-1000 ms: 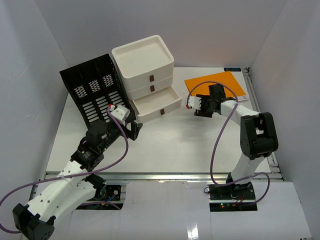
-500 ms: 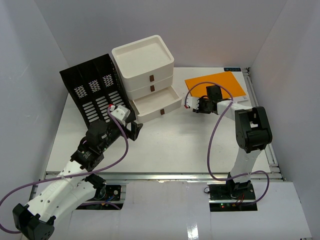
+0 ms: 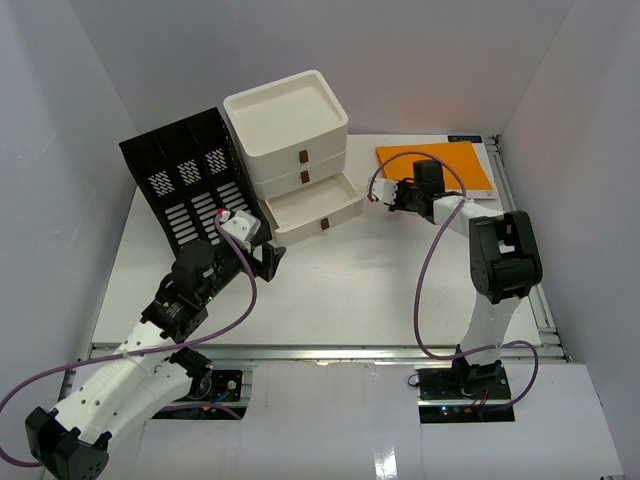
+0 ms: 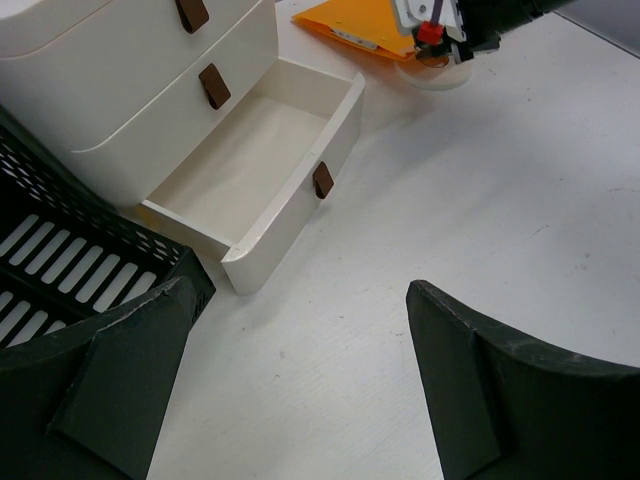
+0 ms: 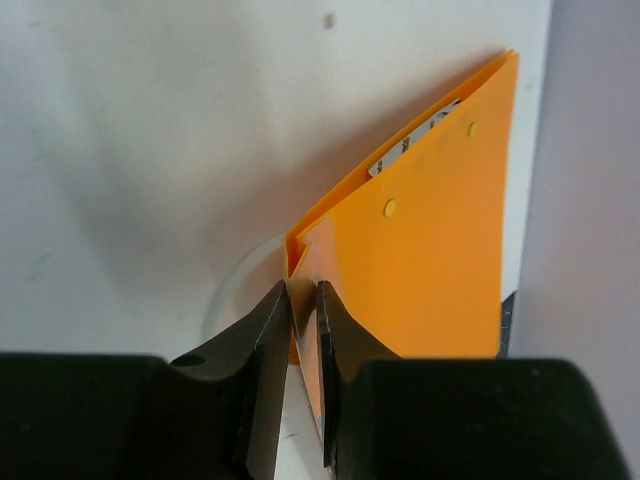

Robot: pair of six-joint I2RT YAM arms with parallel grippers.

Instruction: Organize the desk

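Counter (image 3: pixel 350 290): white, fills the floor of the white-walled enclosure, with both arms reaching over it from the near edge.

Right hand (image 5: pixel 302 300): fingers nearly together, clamped on the thin edge of the orange folder (image 5: pixel 430 270) at the far right of the counter. That corner is lifted and the rest lies flat. The white strip on the folder is too small to read. The right wrist view cuts off the folder's near part behind the fingers.

A pale round shape (image 4: pixel 440 78) lies under the right hand. Translucent; cannot tell what it is.

Left hand (image 3: pixel 266 258): fingers wide apart, holding nothing, just in front of the open bottom drawer (image 4: pixel 255 150) of the white drawer box (image 3: pixel 290 130). The visible part of the drawer is bare.

Black slotted file rack (image 3: pixel 185 185): touching the box's left side. Slots visible from above.
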